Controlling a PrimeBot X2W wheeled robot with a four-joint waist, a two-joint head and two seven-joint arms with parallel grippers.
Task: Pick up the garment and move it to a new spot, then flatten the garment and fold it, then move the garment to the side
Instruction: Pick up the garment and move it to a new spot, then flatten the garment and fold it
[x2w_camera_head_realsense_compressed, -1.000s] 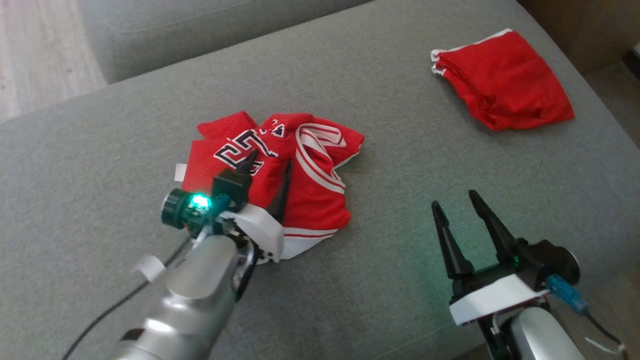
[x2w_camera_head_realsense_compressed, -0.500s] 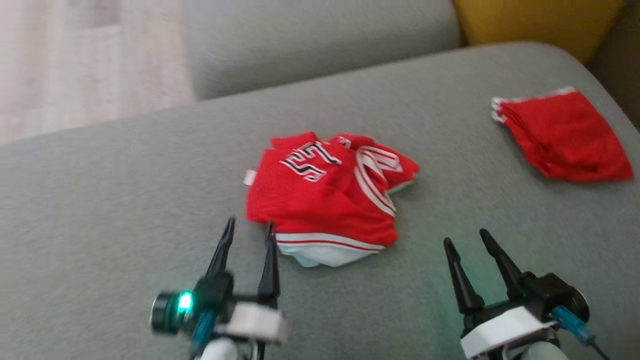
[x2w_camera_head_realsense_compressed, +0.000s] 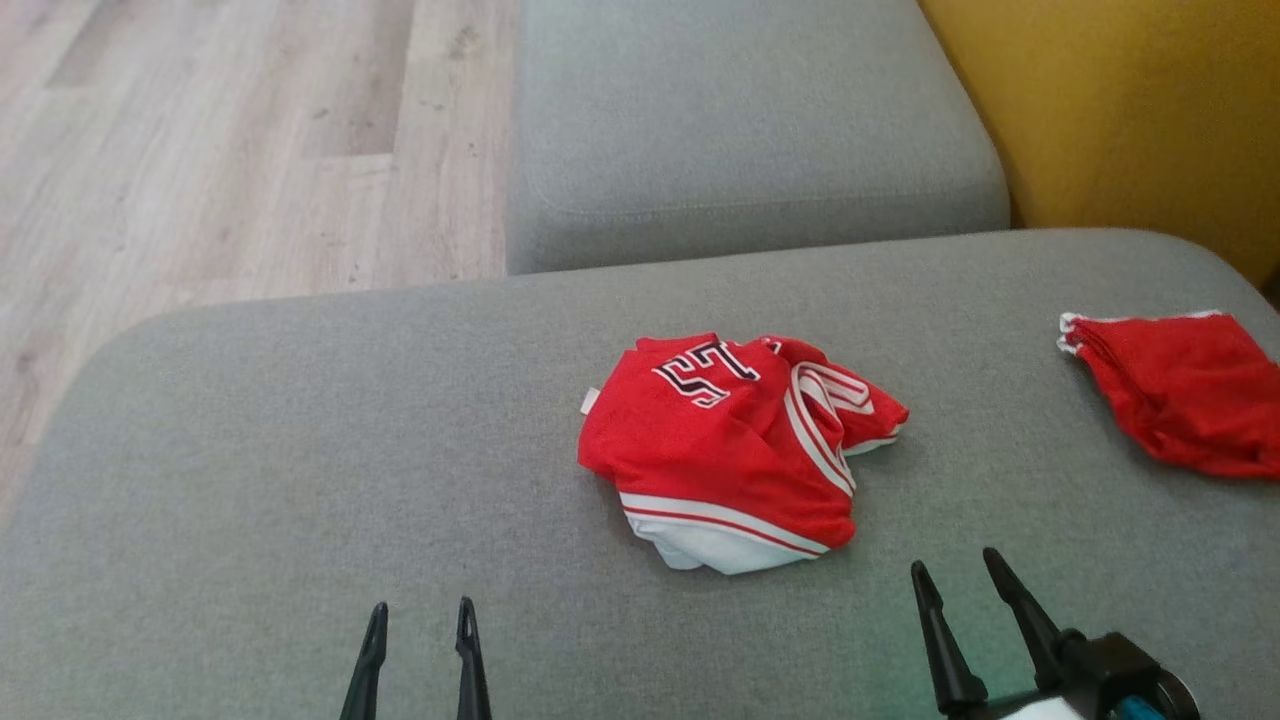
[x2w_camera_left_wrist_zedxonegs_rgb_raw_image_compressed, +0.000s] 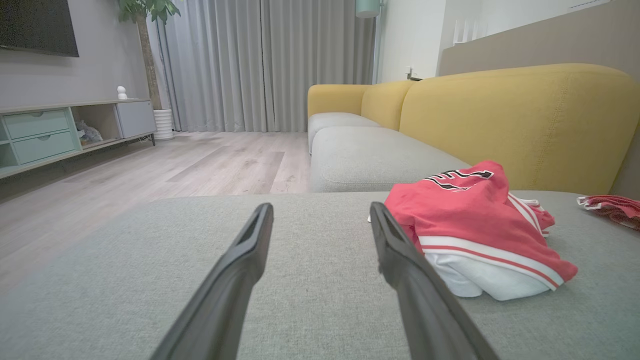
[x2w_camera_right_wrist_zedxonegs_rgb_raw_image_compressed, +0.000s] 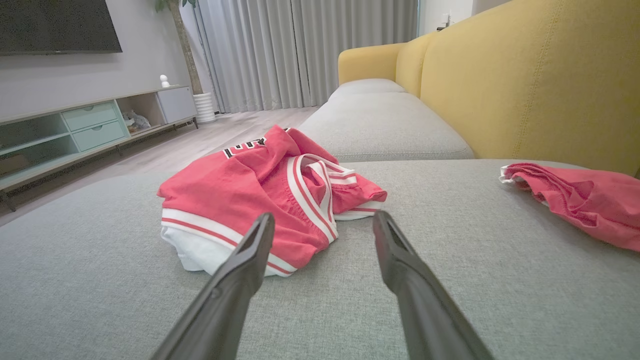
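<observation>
A red garment (x2w_camera_head_realsense_compressed: 735, 450) with white trim and dark lettering lies in a rumpled heap on the grey sofa cushion (x2w_camera_head_realsense_compressed: 300, 480). It also shows in the left wrist view as the garment (x2w_camera_left_wrist_zedxonegs_rgb_raw_image_compressed: 475, 225) and in the right wrist view as the garment (x2w_camera_right_wrist_zedxonegs_rgb_raw_image_compressed: 260, 195). My left gripper (x2w_camera_head_realsense_compressed: 420, 612) stands open near the bottom edge, well to the left and in front of the heap. My right gripper (x2w_camera_head_realsense_compressed: 958, 565) is open too, just in front of the heap's right side. Nothing is between either pair of fingers.
A second red cloth (x2w_camera_head_realsense_compressed: 1180, 395), folded, lies at the cushion's right edge. Another grey cushion (x2w_camera_head_realsense_compressed: 740, 130) lies beyond, with a yellow backrest (x2w_camera_head_realsense_compressed: 1130, 110) to the right. Wooden floor (x2w_camera_head_realsense_compressed: 200, 150) runs past the cushion's left and far edges.
The left gripper has drawn back off the garment toward the bottom edge, leaving the heap lying free. The head camera has tilted up, so the whole scene sits lower in the picture.
</observation>
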